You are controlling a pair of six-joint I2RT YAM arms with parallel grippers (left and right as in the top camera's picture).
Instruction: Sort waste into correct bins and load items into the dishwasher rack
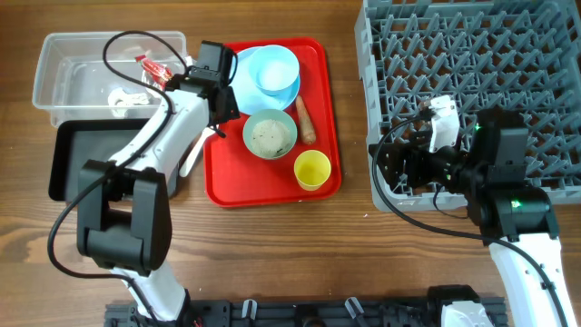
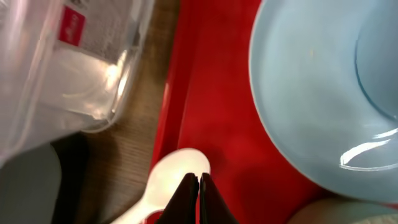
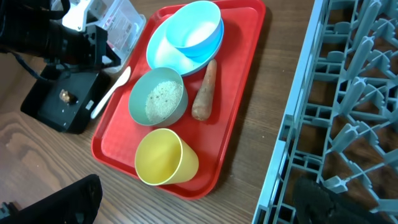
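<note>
My left gripper (image 1: 217, 121) (image 2: 199, 180) is shut, its tips right over the bowl of the white spoon (image 2: 177, 171) (image 1: 193, 154) at the red tray's left edge. The pale blue plate (image 1: 245, 73) (image 2: 311, 93) holds a light blue bowl (image 1: 275, 71). A bowl of rice-like crumbs (image 1: 270, 133), a carrot-like stick (image 1: 306, 120) and a yellow cup (image 1: 311, 169) (image 3: 161, 158) sit on the tray. The clear tub (image 1: 64, 68) holds the red wrapper (image 1: 152, 71) and the white scrap (image 1: 121, 98). A brown lump (image 3: 64, 95) lies in the black tray (image 1: 68, 163). My right gripper (image 1: 399, 168) (image 3: 199, 186) is open and empty.
The flat red tray (image 1: 272, 186) lies mid-table. The grey dishwasher rack (image 1: 472, 82) (image 3: 348, 93) fills the right side, and my right arm reaches over its front left corner. Bare wood lies between tray and rack.
</note>
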